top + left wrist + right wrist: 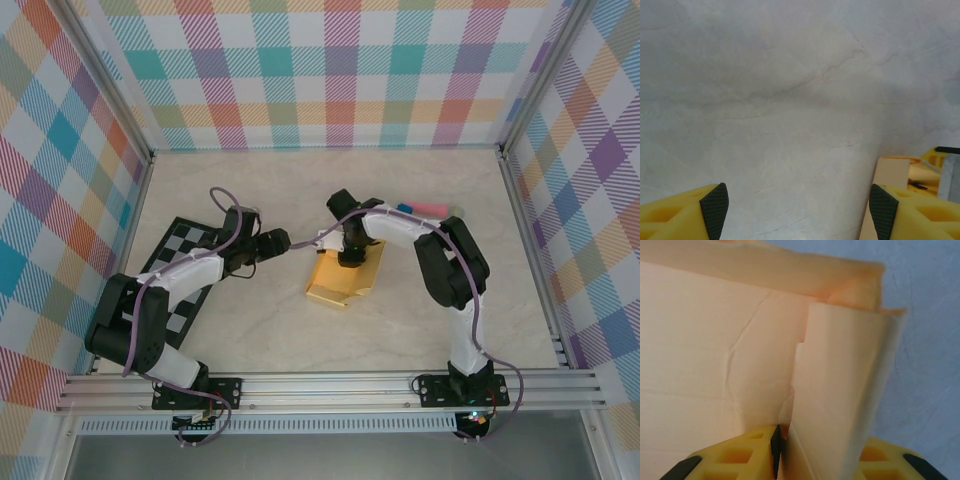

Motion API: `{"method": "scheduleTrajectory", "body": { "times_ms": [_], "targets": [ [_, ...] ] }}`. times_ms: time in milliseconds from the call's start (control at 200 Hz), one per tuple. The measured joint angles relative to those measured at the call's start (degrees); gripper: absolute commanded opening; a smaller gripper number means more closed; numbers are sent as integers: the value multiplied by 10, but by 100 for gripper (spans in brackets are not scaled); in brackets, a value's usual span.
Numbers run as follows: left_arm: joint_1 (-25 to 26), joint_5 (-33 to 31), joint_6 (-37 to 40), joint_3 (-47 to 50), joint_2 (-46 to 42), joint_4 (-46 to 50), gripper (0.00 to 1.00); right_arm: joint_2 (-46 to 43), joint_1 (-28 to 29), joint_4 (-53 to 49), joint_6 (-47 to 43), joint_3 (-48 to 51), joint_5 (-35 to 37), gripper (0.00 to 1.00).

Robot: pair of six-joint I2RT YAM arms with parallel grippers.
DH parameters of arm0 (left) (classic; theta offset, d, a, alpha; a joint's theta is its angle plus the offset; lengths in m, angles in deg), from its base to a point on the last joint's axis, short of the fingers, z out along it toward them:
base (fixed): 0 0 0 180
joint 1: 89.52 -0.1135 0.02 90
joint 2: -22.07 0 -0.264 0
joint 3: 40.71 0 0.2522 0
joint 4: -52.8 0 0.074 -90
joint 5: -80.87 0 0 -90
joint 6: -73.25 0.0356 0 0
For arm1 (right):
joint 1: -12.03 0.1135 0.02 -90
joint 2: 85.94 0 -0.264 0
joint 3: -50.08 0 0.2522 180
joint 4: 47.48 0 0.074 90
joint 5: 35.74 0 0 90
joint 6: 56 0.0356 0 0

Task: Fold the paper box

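The paper box (338, 287), yellow-orange card, lies partly folded at the table's middle. My right gripper (350, 259) reaches down onto its far side. In the right wrist view the paper box (715, 350) has a raised flap (845, 380) standing between the fingers of my right gripper (822, 456). The left pad (775, 450) sits against the flap, the jaws stand apart, and the right pad is hidden behind the card. My left gripper (290, 241) hovers just left of the box, open and holding nothing. In the left wrist view my left gripper (797, 205) is over bare table, with an edge of the paper box (892, 172) by its right finger.
A black-and-white checkered board (172, 262) lies under the left arm. A pink stick with a blue end (425, 208) rests behind the right arm. Metal frame rails (330, 382) and plaid walls (330, 70) enclose the marbled table (280, 340).
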Motion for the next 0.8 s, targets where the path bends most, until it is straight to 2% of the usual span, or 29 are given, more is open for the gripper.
{"method": "scheduleTrajectory", "body": {
  "times_ms": [240, 360, 515, 620, 800],
  "targets": [
    [0, -33, -4, 9, -2, 0, 76, 1, 23, 38, -35, 0, 65, 37],
    [0, -48, -9, 20, -5, 0, 76, 2, 27, 48, -50, 1, 75, 39],
    [0, -60, -10, 25, -10, 0, 77, 1, 28, 44, -68, 0, 52, 42],
    [0, -65, -4, 26, -17, 0, 77, -3, 28, 28, -82, -2, 24, 50],
    [-1, -67, 16, 25, -24, 0, 78, -11, 33, -12, -105, -22, -5, 52]
  ]
}}
